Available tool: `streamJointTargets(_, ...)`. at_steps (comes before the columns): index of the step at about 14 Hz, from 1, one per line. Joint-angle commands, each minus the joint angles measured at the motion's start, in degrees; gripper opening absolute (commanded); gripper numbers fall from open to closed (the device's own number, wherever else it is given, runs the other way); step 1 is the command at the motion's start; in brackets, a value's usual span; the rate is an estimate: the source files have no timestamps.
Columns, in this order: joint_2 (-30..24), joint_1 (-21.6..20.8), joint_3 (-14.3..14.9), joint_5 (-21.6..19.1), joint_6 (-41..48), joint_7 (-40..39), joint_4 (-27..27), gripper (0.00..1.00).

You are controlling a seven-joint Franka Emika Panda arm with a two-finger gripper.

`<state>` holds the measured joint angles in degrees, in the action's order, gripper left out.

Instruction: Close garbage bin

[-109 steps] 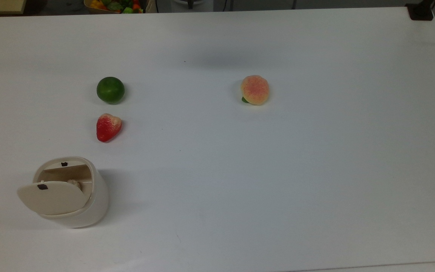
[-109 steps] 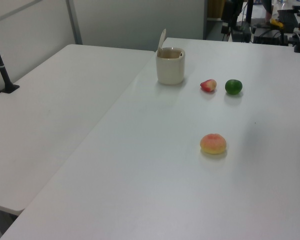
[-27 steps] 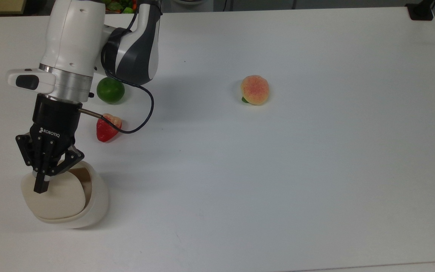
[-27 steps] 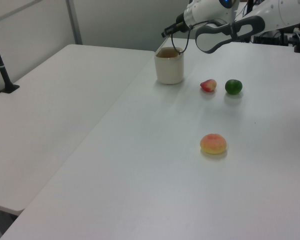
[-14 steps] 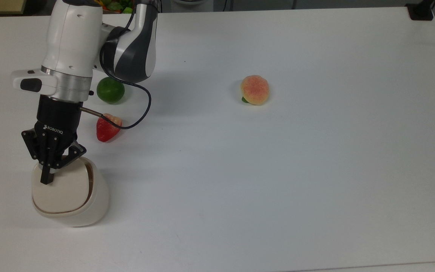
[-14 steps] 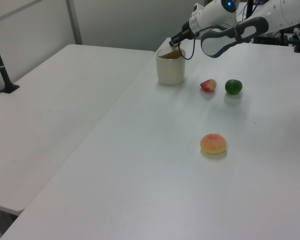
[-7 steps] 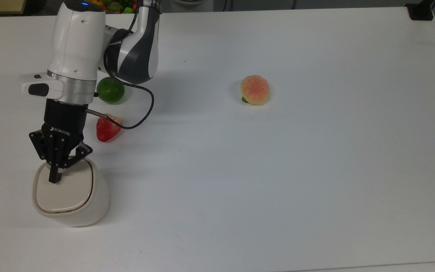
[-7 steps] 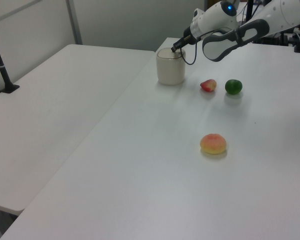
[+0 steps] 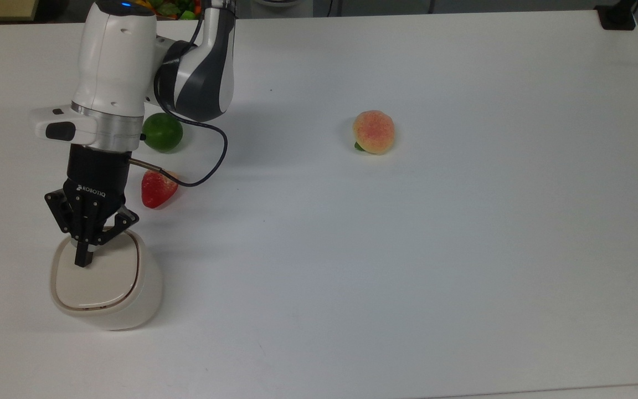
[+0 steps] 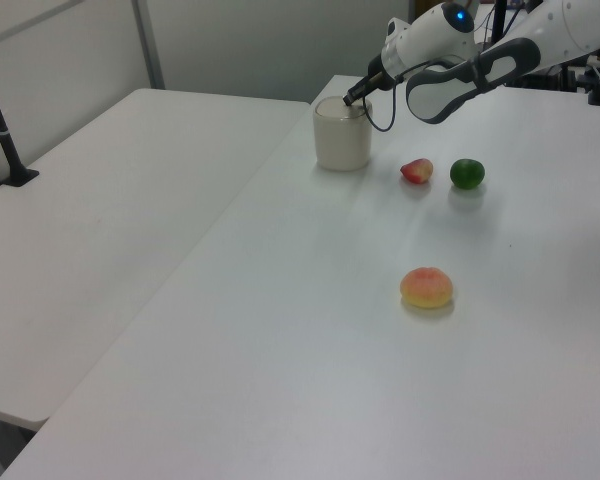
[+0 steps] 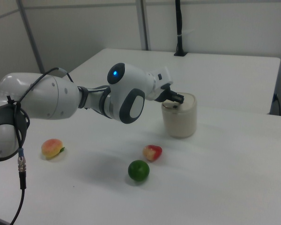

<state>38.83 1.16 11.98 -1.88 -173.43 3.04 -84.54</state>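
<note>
Pressing down on the lid (image 9: 95, 275) of the garbage bin (image 9: 106, 284), the robot arm's end effector (image 9: 82, 258) has its two fingers drawn together with nothing between them, and their tip rests near the lid's middle as the top view shows it; the lid lies flat and level with the bin's rim, so the closing step looks as good as done; the bin stands near the top view's lower left corner of the white worktop (image 9: 407, 249), and toward the far end of the worktop in the left view; the next move, by my judgement, calls for a straight lift off the lid, without dragging sideways, so the light bin is not tipped or shifted; a red strawberry (image 9: 156, 189) lies just beyond the bin, a green lime (image 9: 162, 132) past that, partly under the arm, and a peach (image 9: 374, 132) well apart near the worktop's middle; the surface is plain, matt white; a second white table (image 10: 110, 220) adjoins it in the left view, with pale partition walls, a black post and dark equipment behind.
</note>
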Motion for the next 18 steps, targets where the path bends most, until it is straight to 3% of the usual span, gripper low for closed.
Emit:
streamJointTargets(1, -1.5, -0.5, -0.3, 1.0, -0.5, -2.1, -4.9, 0.0)
streamJointTargets(11, -1.2, -0.6, -0.3, 3.2, -1.0, -2.8, -6.4, 0.0)
streamJointTargets(18, -6.7, -0.3, -0.4, 2.2, 0.5, -2.1, -6.5, 0.0)
